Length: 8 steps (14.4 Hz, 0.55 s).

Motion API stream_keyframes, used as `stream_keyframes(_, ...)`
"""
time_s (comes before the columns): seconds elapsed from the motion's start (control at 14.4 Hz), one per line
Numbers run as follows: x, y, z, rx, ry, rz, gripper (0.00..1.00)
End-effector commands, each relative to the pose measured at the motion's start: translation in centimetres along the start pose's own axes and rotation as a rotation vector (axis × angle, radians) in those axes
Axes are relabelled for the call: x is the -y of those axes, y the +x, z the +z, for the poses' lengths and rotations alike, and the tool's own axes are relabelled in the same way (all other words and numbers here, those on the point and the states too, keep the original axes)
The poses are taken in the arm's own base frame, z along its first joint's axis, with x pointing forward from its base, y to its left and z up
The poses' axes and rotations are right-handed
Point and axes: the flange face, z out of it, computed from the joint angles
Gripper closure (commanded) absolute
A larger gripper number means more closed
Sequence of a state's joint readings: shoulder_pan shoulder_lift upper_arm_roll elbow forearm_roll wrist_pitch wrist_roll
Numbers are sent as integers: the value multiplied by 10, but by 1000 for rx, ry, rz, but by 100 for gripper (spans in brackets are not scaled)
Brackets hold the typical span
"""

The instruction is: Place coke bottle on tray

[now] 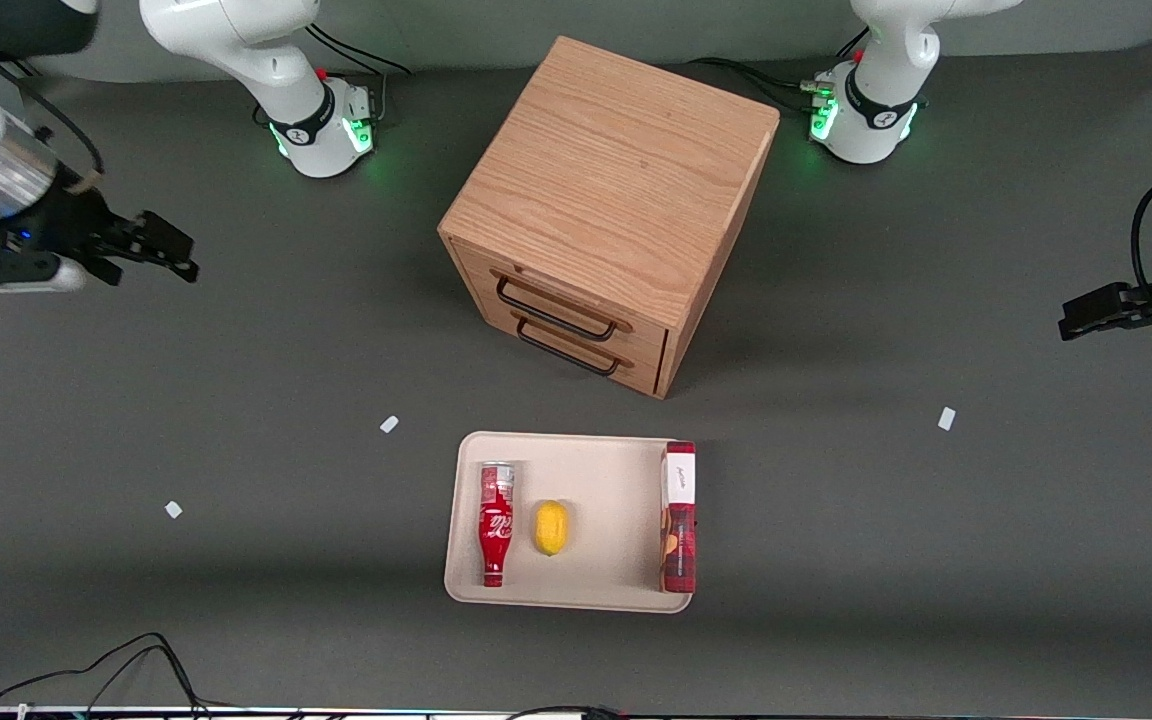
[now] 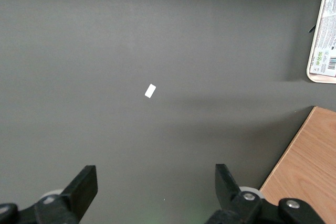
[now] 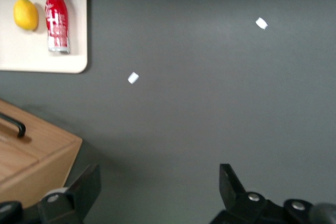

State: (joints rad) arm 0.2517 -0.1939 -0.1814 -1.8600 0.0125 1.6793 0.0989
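Spreading dark grey under everything, the table point(image 1: 236, 400) carried a wooden drawer cabinet point(image 1: 611, 205) with two dark handles on its front. In front of the cabinet, nearer the front camera, lay the cream tray point(image 1: 606, 470), flat and low-rimmed. A long red box point(image 1: 678, 517) with a white label rested along the tray's edge toward the parked arm's end. The coke bottle point(image 1: 496, 522) lay on its side inside the tray, near the edge toward the working arm's end, its silver base pointing at the cabinet and its neck at the front camera. A yellow lemon point(image 1: 550, 527) sat just beside the bottle, between it and the box, apart from both. The gripper point(image 1: 158, 247) hung well away toward the working arm's end of the table, its jaws spread wide with nothing between them. Small white paper scraps point(image 3: 133, 77) dotted the table.
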Motion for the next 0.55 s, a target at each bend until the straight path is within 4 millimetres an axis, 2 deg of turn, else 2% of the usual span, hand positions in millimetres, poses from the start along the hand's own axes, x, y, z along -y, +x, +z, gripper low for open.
stream_keyframes(0.0,-14,-10,-22,32,18,-26,0)
stream_keyframes(0.21,-17,-2,-36,5,1,-4,0)
stream_keyframes(0.49,-18,8,-30,16,-39,4,0)
